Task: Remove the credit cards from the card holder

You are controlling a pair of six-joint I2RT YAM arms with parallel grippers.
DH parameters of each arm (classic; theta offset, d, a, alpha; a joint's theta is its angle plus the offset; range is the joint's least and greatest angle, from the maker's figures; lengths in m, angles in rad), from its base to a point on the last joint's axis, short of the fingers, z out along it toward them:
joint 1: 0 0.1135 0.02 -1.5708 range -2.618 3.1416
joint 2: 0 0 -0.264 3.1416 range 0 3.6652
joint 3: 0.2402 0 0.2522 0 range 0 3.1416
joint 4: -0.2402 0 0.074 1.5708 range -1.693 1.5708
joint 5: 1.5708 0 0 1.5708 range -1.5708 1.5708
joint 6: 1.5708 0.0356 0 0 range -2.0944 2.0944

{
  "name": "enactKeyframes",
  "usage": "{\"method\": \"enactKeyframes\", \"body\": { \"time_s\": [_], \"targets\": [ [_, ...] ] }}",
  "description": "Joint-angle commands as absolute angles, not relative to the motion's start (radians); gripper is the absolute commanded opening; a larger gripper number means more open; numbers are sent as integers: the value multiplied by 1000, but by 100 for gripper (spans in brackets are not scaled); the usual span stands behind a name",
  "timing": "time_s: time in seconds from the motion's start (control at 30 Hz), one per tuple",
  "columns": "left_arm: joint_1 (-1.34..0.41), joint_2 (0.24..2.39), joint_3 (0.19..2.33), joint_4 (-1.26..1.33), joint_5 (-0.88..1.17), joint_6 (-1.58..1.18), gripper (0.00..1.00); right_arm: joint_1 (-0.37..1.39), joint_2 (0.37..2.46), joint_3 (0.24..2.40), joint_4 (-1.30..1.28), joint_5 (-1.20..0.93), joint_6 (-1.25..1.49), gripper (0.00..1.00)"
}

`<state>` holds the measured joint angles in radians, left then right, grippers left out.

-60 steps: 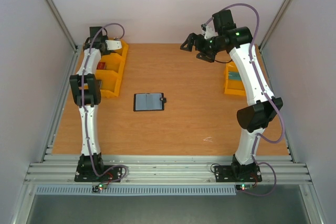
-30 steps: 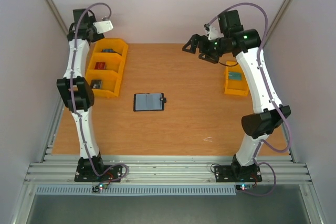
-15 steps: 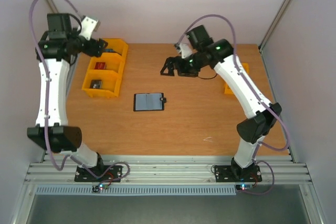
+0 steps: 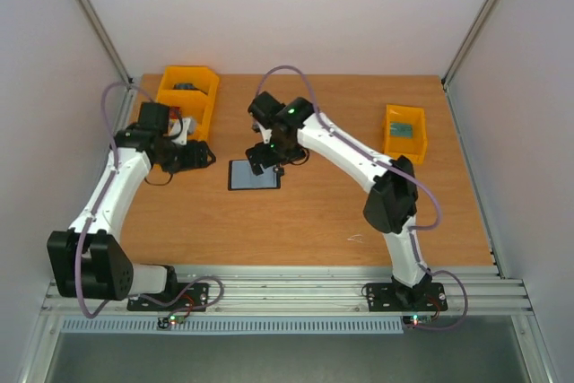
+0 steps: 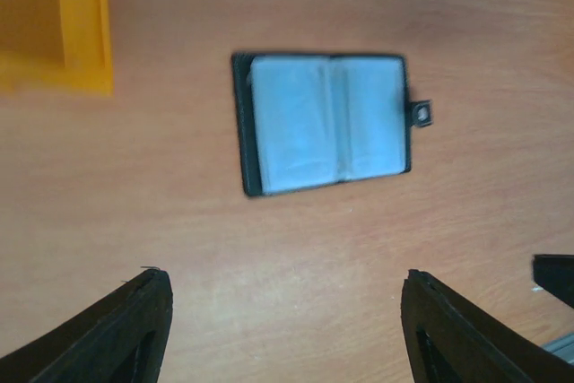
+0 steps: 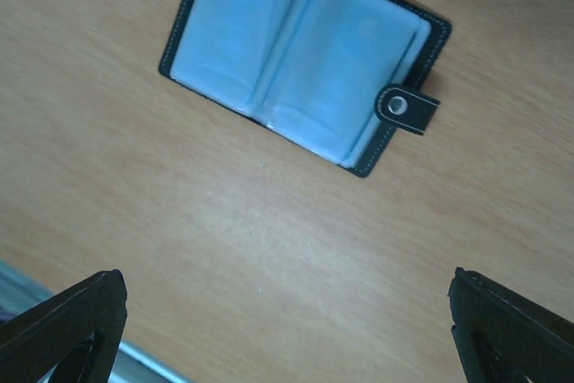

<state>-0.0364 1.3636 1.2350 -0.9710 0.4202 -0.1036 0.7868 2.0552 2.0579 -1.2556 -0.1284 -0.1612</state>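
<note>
An open black bifold card holder (image 4: 254, 175) with blue-grey panels lies flat on the wooden table (image 4: 341, 208), long axis left to right. The right gripper (image 4: 271, 159), spread wide and empty, hovers over its far edge, nearest. The left gripper (image 4: 204, 156), also spread, hangs just left.

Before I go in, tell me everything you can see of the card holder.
The small black bifold card holder lies opened flat on the wooden table, pale blue-grey inner panels up, split by a centre fold and edged in stitched black. A black snap tab with a metal stud sticks out from one side. Nothing pokes out of the panels. Only the table touches it.
</note>
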Motion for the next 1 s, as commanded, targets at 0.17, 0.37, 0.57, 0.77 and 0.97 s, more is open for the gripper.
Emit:
{"method": "enactKeyframes", "body": {
  "time_s": [0.17,0.37,0.57,0.77,0.97],
  "targets": [
    [-46,1291,932,-665,405,-386,68,825,2278,2094,-1127,-48,-70,99],
    [-45,1333,875,-575,404,-434,68,825,2491,2342,-1237,-12,-99,98],
    [-45,1381,854,-534,420,-457,68,824,2608,2425,-1308,98,-141,98],
    [-61,1417,864,-523,424,-456,68,821,2591,2311,-1316,187,-176,98],
    [-107,1458,866,-495,439,-452,68,793,2508,2140,-1227,182,-169,97]
  ]
}}
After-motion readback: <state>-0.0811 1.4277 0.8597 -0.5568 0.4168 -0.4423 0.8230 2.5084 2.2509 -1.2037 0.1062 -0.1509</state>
